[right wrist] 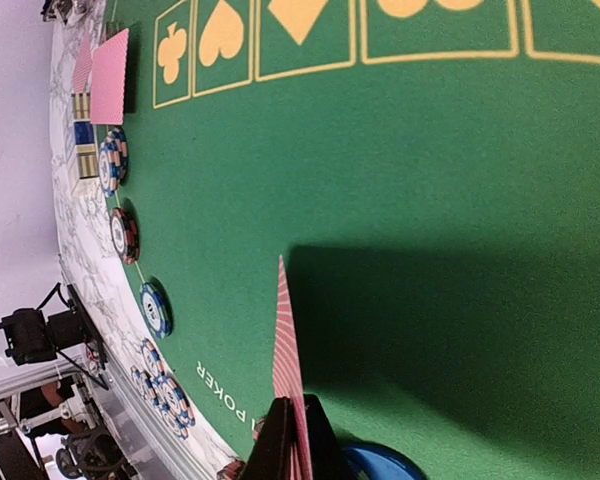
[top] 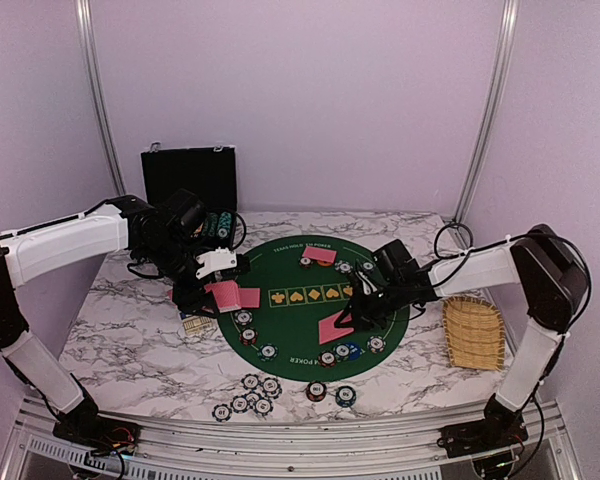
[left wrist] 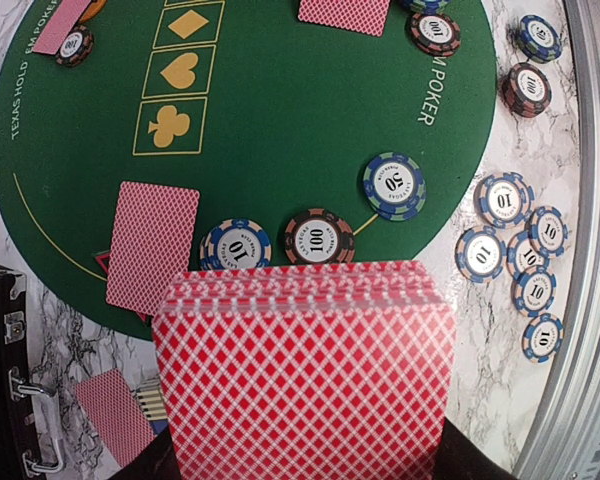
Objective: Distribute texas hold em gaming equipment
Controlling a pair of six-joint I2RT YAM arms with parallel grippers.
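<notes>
My left gripper (top: 223, 270) hangs over the left edge of the round green poker mat (top: 310, 275), shut on a thick deck of red-backed playing cards (left wrist: 305, 370) that hides its fingers. Just beyond the deck, a single card (left wrist: 152, 245) lies face down on the mat beside a blue 10 chip (left wrist: 235, 245), a red 100 chip (left wrist: 318, 238) and a teal 50 chip (left wrist: 393, 185). My right gripper (top: 358, 308) is low over the mat's right half, shut on one red-backed card (right wrist: 288, 360) seen edge-on and tilted. A blue marker button (right wrist: 385, 466) lies right beside its fingertips.
A black hinged case (top: 188, 175) stands open at the back left. A woven yellow tray (top: 473, 332) sits at the right table edge. Several blue 10 chips (top: 250, 395) cluster near the front edge, with two more chips (top: 330, 392) beside them. Another card (top: 320, 254) lies at the mat's far side.
</notes>
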